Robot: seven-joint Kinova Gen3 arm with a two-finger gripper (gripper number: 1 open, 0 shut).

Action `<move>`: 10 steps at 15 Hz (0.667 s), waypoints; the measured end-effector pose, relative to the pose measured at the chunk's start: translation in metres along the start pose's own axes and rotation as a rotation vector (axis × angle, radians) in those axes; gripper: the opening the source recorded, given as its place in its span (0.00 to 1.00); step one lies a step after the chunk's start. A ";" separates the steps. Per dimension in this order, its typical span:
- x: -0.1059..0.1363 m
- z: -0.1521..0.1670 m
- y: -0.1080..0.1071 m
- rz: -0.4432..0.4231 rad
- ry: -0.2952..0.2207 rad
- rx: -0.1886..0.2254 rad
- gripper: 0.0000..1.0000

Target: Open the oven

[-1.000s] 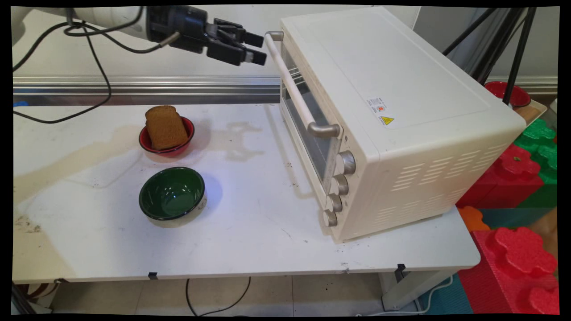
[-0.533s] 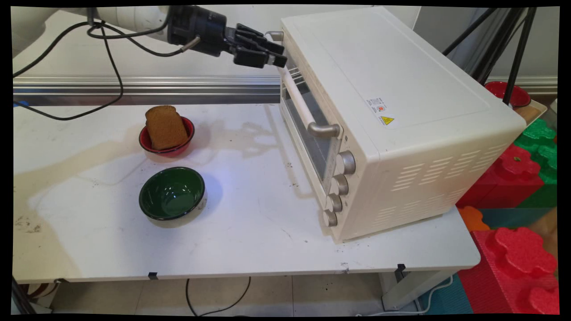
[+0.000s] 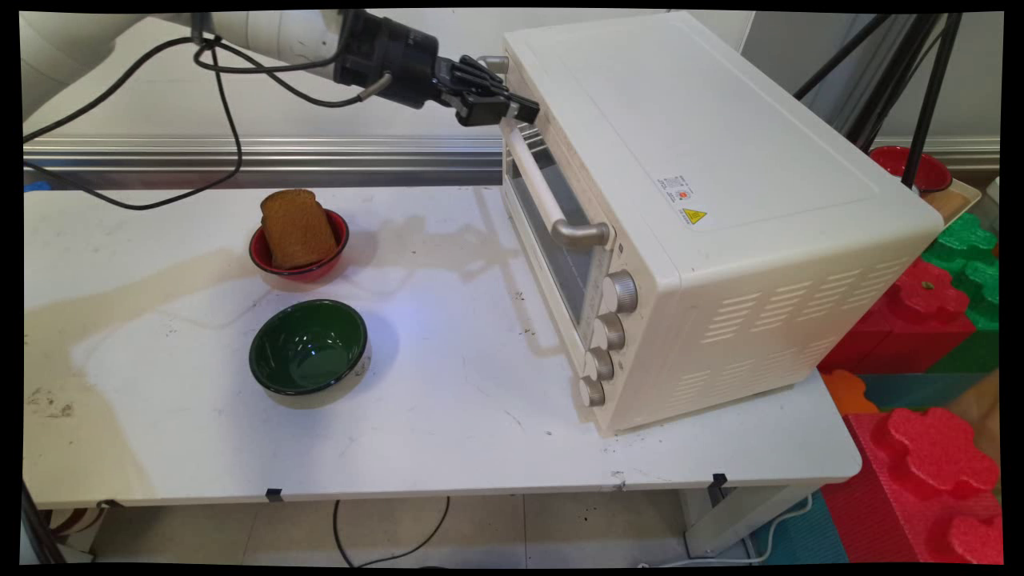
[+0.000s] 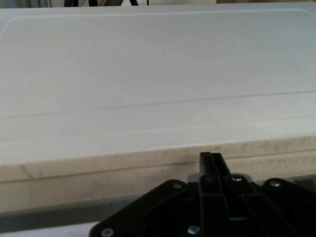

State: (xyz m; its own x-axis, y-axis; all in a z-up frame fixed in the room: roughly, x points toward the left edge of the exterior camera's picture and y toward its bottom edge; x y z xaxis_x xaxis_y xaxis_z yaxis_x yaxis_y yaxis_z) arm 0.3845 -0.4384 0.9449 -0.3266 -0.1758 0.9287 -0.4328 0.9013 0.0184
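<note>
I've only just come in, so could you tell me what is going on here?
The gripper, fingers together, is at the top front edge of the cream toaster oven, by the far end of its door handle. The door looks closed. On the table sit a red bowl holding bread and a green bowl.
</note>
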 end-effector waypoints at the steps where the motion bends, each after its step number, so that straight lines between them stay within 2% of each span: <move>1: 0.001 0.002 0.000 0.003 -0.004 0.000 0.00; 10: -0.001 0.013 0.001 0.055 -0.056 0.001 0.00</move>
State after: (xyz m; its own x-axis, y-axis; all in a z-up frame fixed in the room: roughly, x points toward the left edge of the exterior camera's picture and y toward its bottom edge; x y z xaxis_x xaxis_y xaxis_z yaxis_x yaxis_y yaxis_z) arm 0.3731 -0.4429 0.9392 -0.3966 -0.1483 0.9059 -0.4140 0.9097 -0.0323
